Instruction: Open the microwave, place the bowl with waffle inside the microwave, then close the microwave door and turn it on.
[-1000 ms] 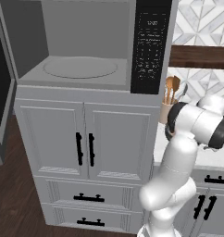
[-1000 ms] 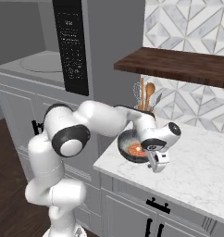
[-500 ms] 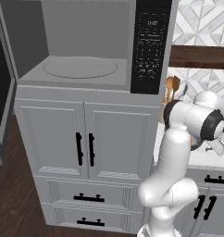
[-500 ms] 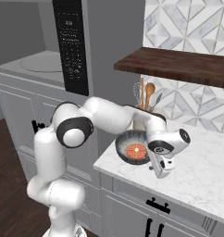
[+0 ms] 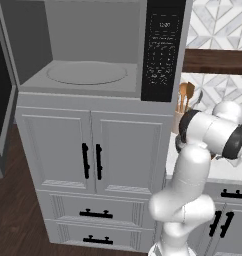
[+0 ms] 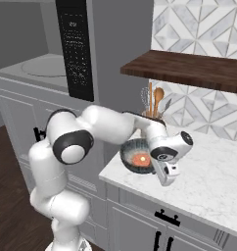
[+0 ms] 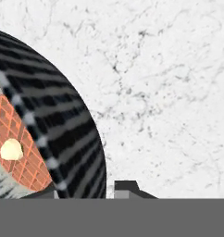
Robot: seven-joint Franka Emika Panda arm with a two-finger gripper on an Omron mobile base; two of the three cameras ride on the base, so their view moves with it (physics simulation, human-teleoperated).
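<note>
The microwave (image 5: 88, 75) stands with its cavity and round turntable exposed. The microwave door (image 5: 0, 100) is swung out at the far left edge. On the marble counter (image 6: 208, 181) sits the dark ribbed bowl (image 6: 131, 156) with the orange-brown waffle (image 6: 141, 159) in it. My gripper (image 6: 155, 167) hangs over the bowl's right rim. In the hand view my gripper (image 7: 88, 192) straddles the rim of the bowl (image 7: 63, 120). One fingertip (image 7: 125, 187) stands just outside it, the other just inside it. The jaws are narrow; whether they pinch the rim is unclear.
A tan cup of wooden spoons (image 6: 154, 100) stands behind the bowl against the patterned wall. A dark wooden shelf (image 6: 189, 68) hangs above the counter. Grey cabinet doors with black handles (image 5: 93, 155) fill the space under the microwave. The black keypad panel (image 6: 74, 49) faces the arm.
The hand has come down and to the right onto the bowl's near rim. Its jaws have drawn much closer together. The bowl has shifted a little to the left.
</note>
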